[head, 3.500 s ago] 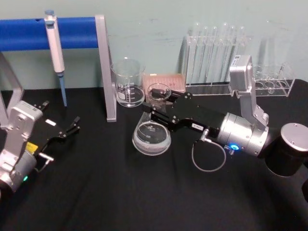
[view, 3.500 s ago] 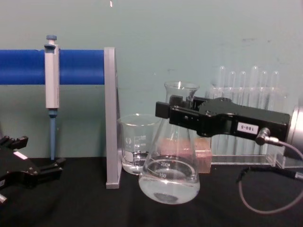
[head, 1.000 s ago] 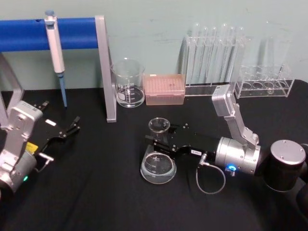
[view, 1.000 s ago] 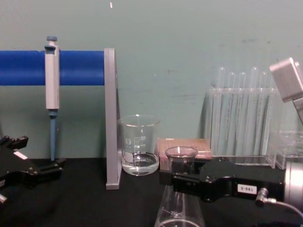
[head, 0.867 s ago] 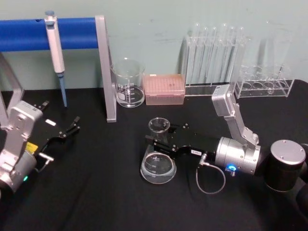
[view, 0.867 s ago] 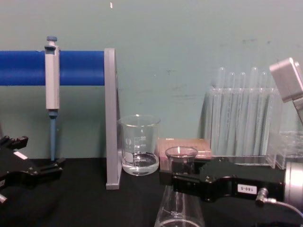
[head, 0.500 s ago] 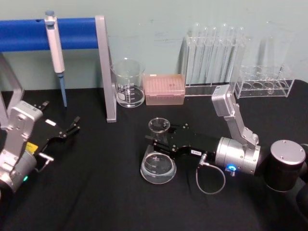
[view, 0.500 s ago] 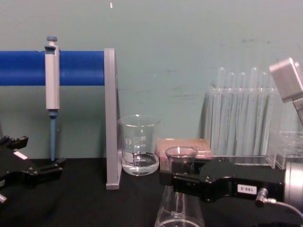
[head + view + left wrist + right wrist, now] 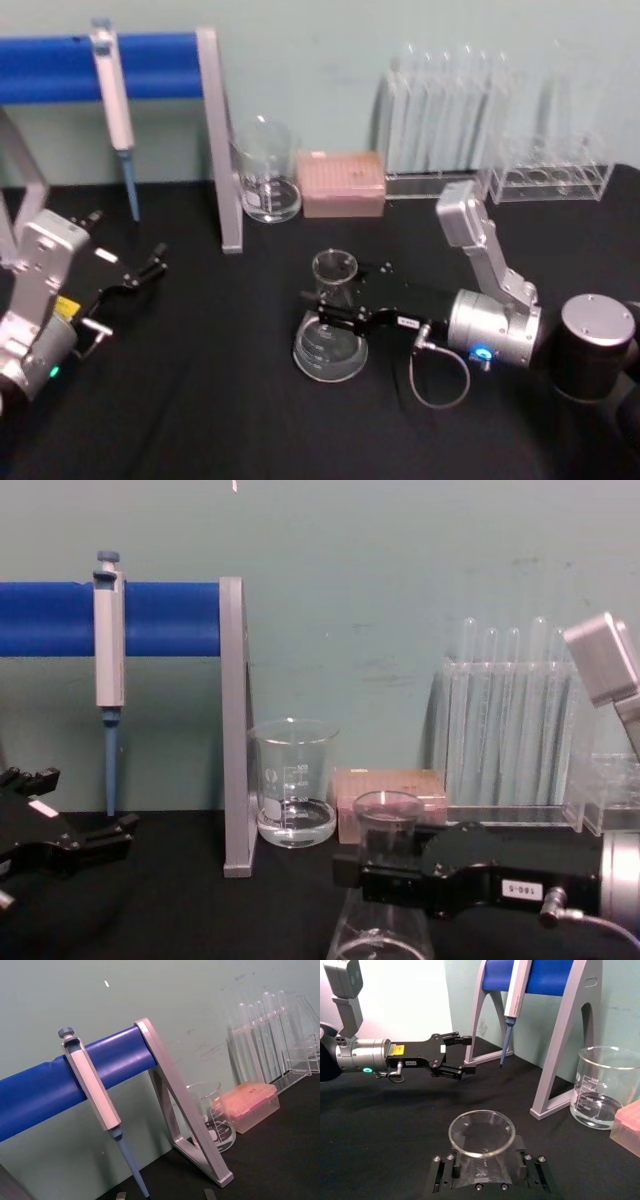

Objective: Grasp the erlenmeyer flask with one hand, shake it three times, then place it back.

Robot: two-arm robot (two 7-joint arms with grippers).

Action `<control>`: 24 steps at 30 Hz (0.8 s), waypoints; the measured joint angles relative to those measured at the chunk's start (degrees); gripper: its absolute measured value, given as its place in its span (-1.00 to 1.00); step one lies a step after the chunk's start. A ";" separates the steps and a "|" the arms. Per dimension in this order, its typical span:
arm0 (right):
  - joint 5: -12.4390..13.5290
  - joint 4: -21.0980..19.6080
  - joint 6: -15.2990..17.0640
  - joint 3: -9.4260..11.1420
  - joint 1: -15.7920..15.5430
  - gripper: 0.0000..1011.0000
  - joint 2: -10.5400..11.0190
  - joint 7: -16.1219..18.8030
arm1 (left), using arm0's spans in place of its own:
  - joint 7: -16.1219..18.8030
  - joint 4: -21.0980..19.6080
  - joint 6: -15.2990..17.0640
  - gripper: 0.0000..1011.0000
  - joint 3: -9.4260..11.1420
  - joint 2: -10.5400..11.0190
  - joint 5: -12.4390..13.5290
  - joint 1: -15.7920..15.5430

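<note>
Erlenmeyer flask [image 9: 329, 345] upright on black table [image 9: 200, 400], right gripper [image 9: 328, 303] opening around its neck, left gripper [image 9: 150, 263] parked apart, fingers spread

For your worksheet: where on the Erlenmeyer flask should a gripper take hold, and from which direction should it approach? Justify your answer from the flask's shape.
Grip the narrow neck just below the flared rim of the Erlenmeyer flask, coming in level from the robot's right, as the right gripper did here. The neck is slim enough for the fingers to close around, the rim likely stops it sliding through, and the wide sloped base is probably too broad.
</note>
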 joint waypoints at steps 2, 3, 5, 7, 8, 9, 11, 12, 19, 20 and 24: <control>0.00 -0.01 0.00 0.02 0.00 0.28 -0.01 0.00 | 0.00 0.00 0.00 0.98 0.00 0.00 0.00 0.00; 0.02 -0.02 -0.01 0.04 0.00 0.36 -0.01 -0.01 | 0.00 0.00 0.00 0.98 0.00 0.00 0.00 0.00; 0.04 -0.03 -0.02 0.05 0.00 0.51 -0.02 0.00 | 0.00 0.00 0.00 0.98 0.00 0.00 0.00 0.00; 0.05 -0.04 -0.03 0.06 0.01 0.58 -0.02 0.00 | 0.00 0.00 0.00 0.98 0.00 0.00 0.00 0.00; 0.06 -0.04 -0.04 0.07 0.01 0.68 -0.03 0.00 | 0.00 0.00 0.00 0.98 0.00 0.00 0.00 0.00; 0.07 -0.04 -0.04 0.07 0.01 0.72 -0.03 0.00 | 0.00 0.00 0.00 0.98 0.00 0.00 0.00 0.00; 0.11 -0.06 -0.07 0.08 0.02 0.78 -0.03 0.00 | 0.00 0.00 0.00 0.98 0.00 0.00 0.00 0.00; 0.13 -0.07 -0.09 0.10 0.03 0.89 -0.03 0.01 | 0.00 0.00 0.00 0.98 0.00 0.00 0.00 0.00; 0.21 -0.11 -0.16 0.14 0.06 0.98 -0.03 0.03 | 0.00 0.00 0.00 0.98 0.00 0.00 0.00 0.00; 0.22 -0.11 -0.17 0.15 0.06 0.98 -0.03 0.03 | 0.00 0.00 0.00 0.98 0.00 0.00 0.00 0.00; 0.23 -0.13 -0.19 0.17 0.06 0.98 -0.03 0.04 | 0.00 0.00 0.00 0.98 0.00 0.00 0.00 0.00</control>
